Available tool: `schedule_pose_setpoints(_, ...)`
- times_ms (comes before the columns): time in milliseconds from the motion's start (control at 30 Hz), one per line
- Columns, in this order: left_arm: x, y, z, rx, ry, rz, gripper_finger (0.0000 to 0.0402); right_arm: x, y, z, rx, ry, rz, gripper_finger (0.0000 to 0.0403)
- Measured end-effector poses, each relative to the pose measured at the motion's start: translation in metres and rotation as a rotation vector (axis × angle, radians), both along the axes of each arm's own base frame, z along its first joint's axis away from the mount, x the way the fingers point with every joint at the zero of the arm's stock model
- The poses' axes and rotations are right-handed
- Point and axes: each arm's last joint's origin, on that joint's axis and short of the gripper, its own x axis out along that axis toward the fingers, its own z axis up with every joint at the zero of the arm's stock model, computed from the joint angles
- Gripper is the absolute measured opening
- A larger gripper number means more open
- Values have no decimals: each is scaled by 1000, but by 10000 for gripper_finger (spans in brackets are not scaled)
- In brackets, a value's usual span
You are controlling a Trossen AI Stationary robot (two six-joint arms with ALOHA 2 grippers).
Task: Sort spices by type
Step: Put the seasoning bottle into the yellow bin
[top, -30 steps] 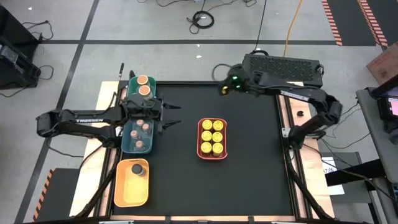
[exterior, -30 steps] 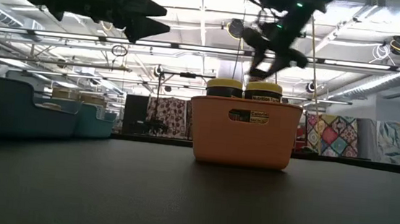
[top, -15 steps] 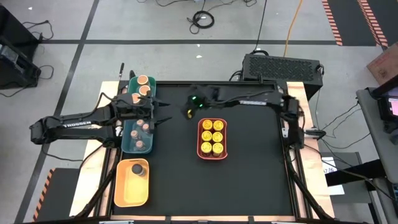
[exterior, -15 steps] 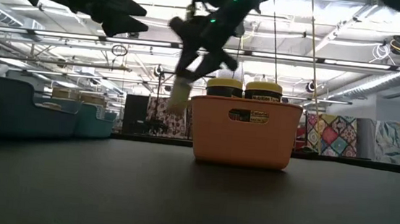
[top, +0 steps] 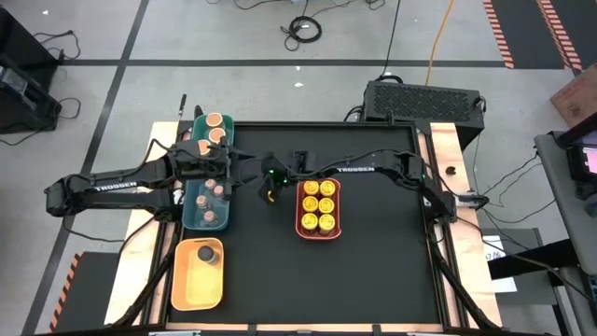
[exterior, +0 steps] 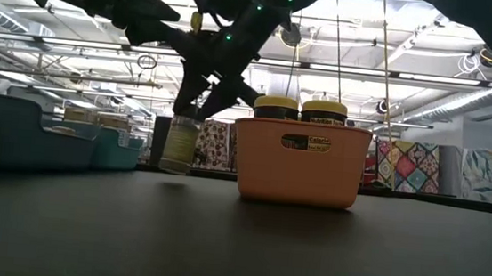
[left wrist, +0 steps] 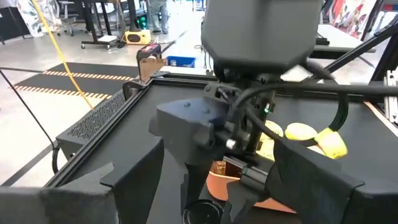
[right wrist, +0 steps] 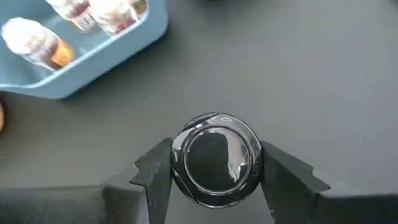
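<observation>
Right gripper (top: 269, 193) sits over the black table (top: 373, 271), between the teal tray (top: 196, 218) and the coral tray (top: 300, 207); its arm reaches in from 3 o'clock. Fingers (right wrist: 155, 177) are closed on a small jar with a dark lid (right wrist: 216, 158): the right wrist view shows a pad pressed against each side of the lid. In the low view the same jar (exterior: 178, 144) hangs upright, its base just above or barely at the table surface; contact cannot be told. It hangs at 9 o'clock of the coral tray, apart from it.

Left gripper (top: 250, 172) is above the right edge of the teal tray, at about 10 o'clock from the held jar, fingers spread apart and nothing between them. The left wrist view looks straight at the right arm's wrist.

Coral tray near table centre holds six yellow-lidded jars (top: 318, 204) in two columns. Teal tray at 9 o'clock of the table holds several small pinkish-lidded jars (top: 214, 194). Green tray (top: 228, 132) just behind it, toward 11 o'clock, holds two tan-lidded jars (top: 215, 128). Yellow tray (top: 192, 283) at 7 o'clock holds one dark-lidded jar (top: 206, 252) in its far corner.
</observation>
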Motion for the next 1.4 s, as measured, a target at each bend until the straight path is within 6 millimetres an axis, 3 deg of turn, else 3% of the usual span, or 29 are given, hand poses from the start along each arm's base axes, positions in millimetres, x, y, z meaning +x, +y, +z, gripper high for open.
schedule_pose_setpoints(667,0,0,0,-1,0,0,306,-1,2,0,-36,26,48,277)
schedule_pose_setpoints(867,0,0,0,-2,1,0,306,-13,3,31,-76,-10,91,283)
schedule_pose_setpoints(1200,0,0,-6,-28,55,2,306,-58,6,94,-160,7,109,283)
schedule_pose_setpoints(1400,8,2,-14,-47,96,3,306,-111,7,85,-218,125,-43,283)
